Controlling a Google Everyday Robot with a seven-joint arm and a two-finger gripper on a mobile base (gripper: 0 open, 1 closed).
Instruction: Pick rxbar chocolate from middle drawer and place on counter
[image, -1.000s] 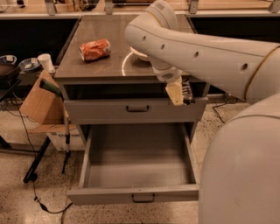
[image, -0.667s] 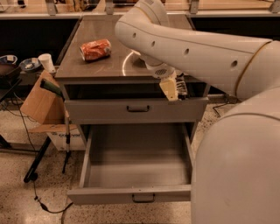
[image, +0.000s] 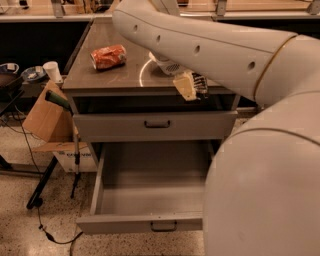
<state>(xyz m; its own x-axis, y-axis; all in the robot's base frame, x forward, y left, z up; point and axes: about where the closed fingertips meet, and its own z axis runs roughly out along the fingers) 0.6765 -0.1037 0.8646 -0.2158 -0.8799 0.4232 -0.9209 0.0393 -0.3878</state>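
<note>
My gripper (image: 192, 85) hangs over the front edge of the counter (image: 115, 80), right of its pale ring line. A pale finger (image: 183, 86) presses against a small dark thing with pale marks, which looks like the rxbar chocolate (image: 200, 83). The middle drawer (image: 140, 222) stands pulled out below. Its grey floor shows nothing on it, and its right part is hidden behind my body.
A crushed orange can (image: 108, 56) lies on the counter's back left. A shallower drawer (image: 155, 125) above is shut. My arm (image: 210, 45) crosses the counter's right side. A cardboard box (image: 45, 120), a white cup (image: 52, 71) and a stand with cables are to the left.
My gripper and arm have shifted a little to the left along the counter's front edge, still holding the dark thing. The drawer and can have not moved.
</note>
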